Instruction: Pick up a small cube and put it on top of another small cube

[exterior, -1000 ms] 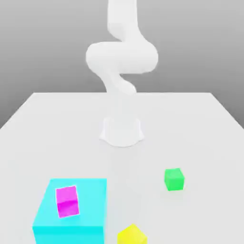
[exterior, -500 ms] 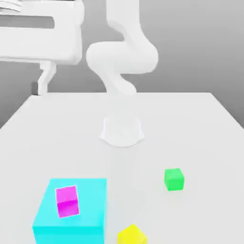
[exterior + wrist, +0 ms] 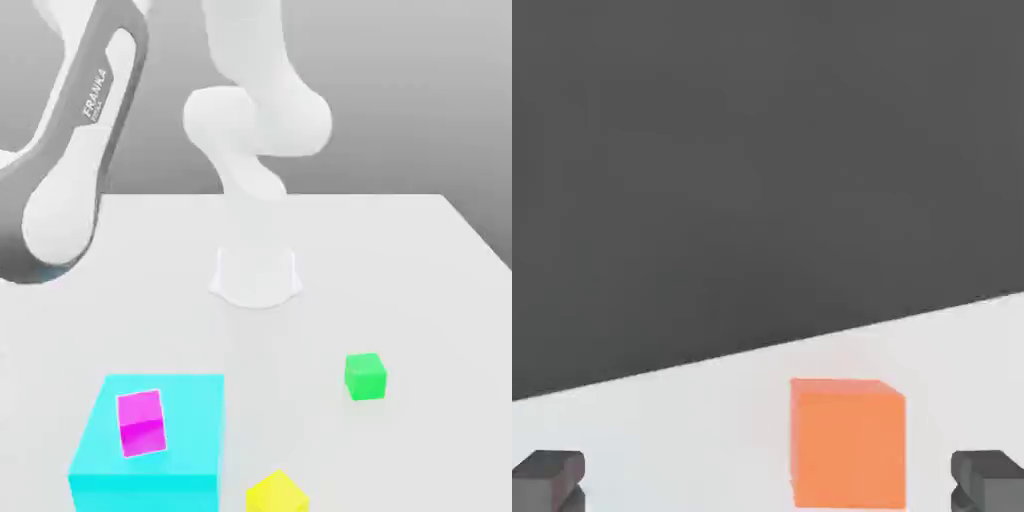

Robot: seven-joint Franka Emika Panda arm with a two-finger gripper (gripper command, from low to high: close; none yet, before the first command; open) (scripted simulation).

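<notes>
Magenta cube [image 3: 141, 422]: seated atop the larger cyan block [image 3: 195, 430], slightly rotated. Green cube [image 3: 365, 377]: flat on the white tabletop [image 3: 400, 280], exterior view's right. Yellow cube [image 3: 278, 494]: corner-on, partly cut off, near the block. Orange cube [image 3: 849, 450]: flat, near the tabletop's edge.

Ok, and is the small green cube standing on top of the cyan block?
No, the green cube rests directly on the table, apart from the cyan block.
</notes>
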